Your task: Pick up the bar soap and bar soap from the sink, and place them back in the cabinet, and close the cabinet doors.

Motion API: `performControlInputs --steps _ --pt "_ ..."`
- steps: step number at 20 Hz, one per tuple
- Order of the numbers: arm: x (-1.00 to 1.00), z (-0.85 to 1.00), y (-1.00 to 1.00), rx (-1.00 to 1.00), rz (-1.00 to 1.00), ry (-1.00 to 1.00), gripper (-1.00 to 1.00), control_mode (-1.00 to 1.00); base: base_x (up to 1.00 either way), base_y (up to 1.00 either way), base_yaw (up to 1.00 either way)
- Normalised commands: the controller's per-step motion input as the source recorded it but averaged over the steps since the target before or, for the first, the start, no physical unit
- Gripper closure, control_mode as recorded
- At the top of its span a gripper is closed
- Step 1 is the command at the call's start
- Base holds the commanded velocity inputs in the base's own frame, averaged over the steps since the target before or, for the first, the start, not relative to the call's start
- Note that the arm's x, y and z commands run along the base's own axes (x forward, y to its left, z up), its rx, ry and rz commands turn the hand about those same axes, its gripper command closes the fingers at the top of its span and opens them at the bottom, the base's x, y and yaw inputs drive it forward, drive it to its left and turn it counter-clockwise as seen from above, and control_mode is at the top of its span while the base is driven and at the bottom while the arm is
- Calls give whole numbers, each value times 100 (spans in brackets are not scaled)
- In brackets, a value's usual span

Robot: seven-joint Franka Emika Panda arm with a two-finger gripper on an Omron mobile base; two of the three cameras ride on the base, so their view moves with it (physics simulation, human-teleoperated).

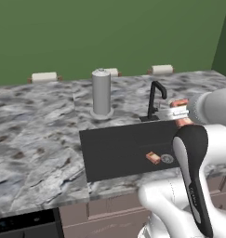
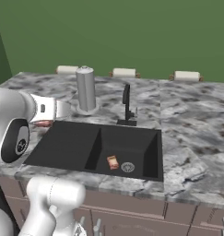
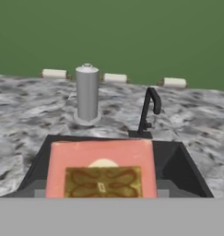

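nearest the hand camera, a reddish-orange bar soap with a tan printed face [image 3: 102, 173] is seen held in the two-finger gripper [image 1: 181, 113], the jaws narrowed on it above the sink's near side; the finger tips themselves are seen at either side of the bar. an ornamental brown pattern is carried on its label, but no writing can be read. in the left base view the held bar is partly covered by the white wrist. below it, the wide dark grey-black sink basin [image 2: 67, 143] is set into grey marbled stone counter [image 1: 35, 139]. a second reddish-orange bar soap [image 2: 113, 162] is seen lying on the basin floor, just beside the round drain [image 2: 127, 167]. behind the basin a thin black faucet [image 2: 127, 106] is mounted. farther back, an upright grey cylinder [image 2: 85, 88] is stood on the counter. three white rolls with brown ends [image 2: 124, 72] are lined along the green wall.
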Motion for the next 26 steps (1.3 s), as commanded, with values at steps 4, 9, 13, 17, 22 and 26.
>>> performControlInputs --steps 4,9,13,17,22,26 --pt "0 0 0 0 0 0 100 100 -15 0 -47" --pt "0 0 0 0 0 0 100 100 -28 0 -50" --pt "0 0 0 0 0 0 100 100 -14 0 -50" --pt "0 0 0 0 0 0 100 100 -11 0 -53" --pt "0 0 0 0 0 0 100 100 0 0 -56" --pt "0 0 0 0 0 0 100 100 0 0 -61"
